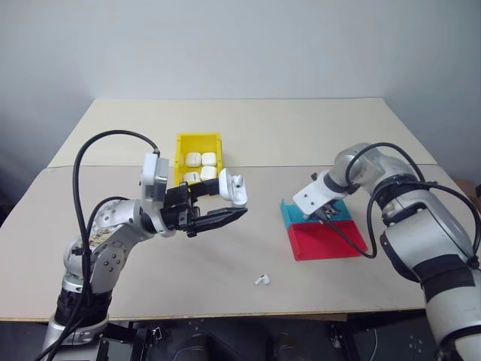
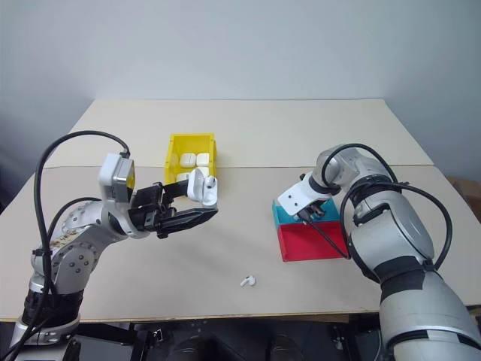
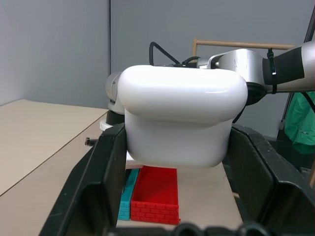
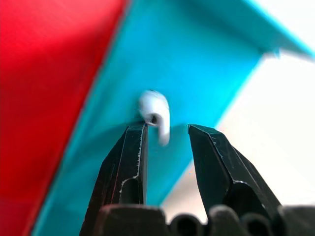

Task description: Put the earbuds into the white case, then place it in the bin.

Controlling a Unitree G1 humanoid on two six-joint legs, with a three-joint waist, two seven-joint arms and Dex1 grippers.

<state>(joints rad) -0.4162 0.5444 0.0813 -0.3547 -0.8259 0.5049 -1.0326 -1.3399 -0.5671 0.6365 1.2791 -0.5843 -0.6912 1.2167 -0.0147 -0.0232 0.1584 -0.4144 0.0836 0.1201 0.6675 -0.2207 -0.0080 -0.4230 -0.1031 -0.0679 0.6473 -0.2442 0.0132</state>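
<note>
Readable text: none that I can make out in any view.
White case (image 3: 182, 115): I see a plain glossy shell, no lettering or logo.
Bin (image 1: 183, 144): plain yellow walls, no label that I can read.
Red tray (image 1: 325, 241) and teal tray (image 1: 288, 213): I find only a moulded brick-like texture on the outer walls, no characters.
Left arm's forearm (image 1: 96, 242): small coloured markings, too small for me to read.

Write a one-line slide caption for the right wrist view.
Open right gripper poised over a white earbud in the teal tray, beside the red tray.
</note>
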